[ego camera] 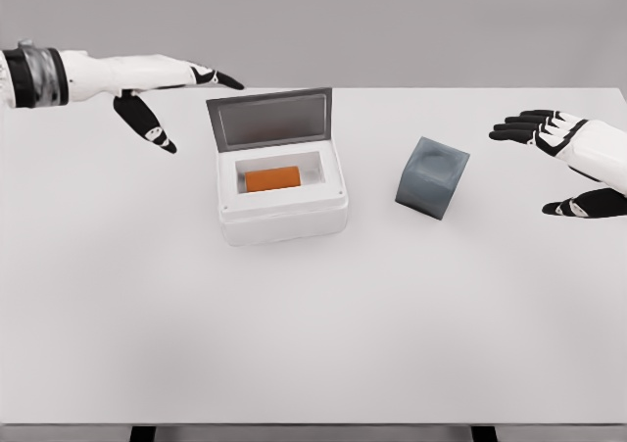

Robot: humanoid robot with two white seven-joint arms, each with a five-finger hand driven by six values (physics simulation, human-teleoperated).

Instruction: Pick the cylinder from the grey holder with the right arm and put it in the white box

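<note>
White table (313, 344) fills most of the head view, with a plain grey wall behind it and two dark legs showing at the lower edge.

Item 1: white box (282, 202), just left of the table's centre. Its grey lid (270, 119) stands raised at the box's 12 o'clock side, hinged open.

Item 2: orange cylinder (271, 178), lying on its side inside the box's recess, long axis running roughly 9 to 3 o'clock. It touches neither hand.

Item 3: grey holder (432, 176), a tilted cube-like block at 3 o'clock from the box, near it but apart. Its interior cannot be made out.

Item 4: left hand (167, 84), at 10 o'clock from the box, held above the table. Fingers are extended toward the lid, thumb angled down; it holds nothing.

Item 5: right hand (558, 158), at 3 o'clock from the holder, well apart from it, near the right edge of the view. Fingers are spread and extended toward the holder, thumb lower; it holds nothing.
</note>
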